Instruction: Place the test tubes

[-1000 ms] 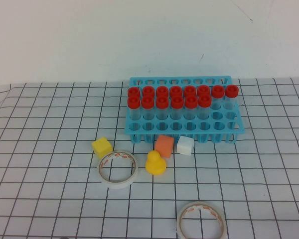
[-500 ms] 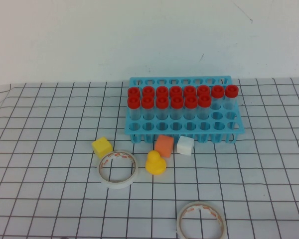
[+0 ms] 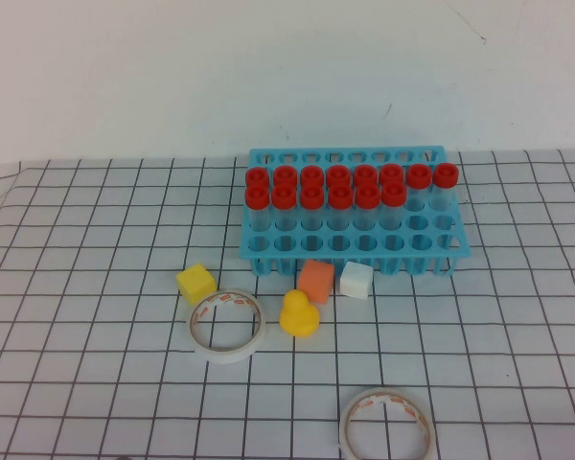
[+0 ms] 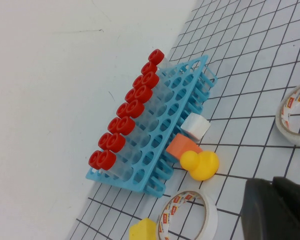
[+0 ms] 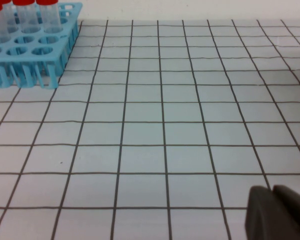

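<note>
A blue test tube rack (image 3: 353,251) stands at the back middle of the gridded table. Several clear tubes with red caps (image 3: 338,188) stand in its middle rows; its rearmost and frontmost rows are empty. The rack (image 4: 165,135) and the tubes (image 4: 121,125) also show in the left wrist view, and the rack's end (image 5: 35,52) in the right wrist view. My left gripper (image 4: 273,186) is shut and empty, well short of the rack near the tape rolls. My right gripper (image 5: 271,192) is shut and empty over bare grid to the rack's right. Neither arm shows in the high view.
In front of the rack lie an orange cube (image 3: 316,280), a white cube (image 3: 356,279), a yellow duck (image 3: 298,313) and a yellow cube (image 3: 195,283). One tape roll (image 3: 227,324) lies beside the duck, another (image 3: 386,428) near the front edge.
</note>
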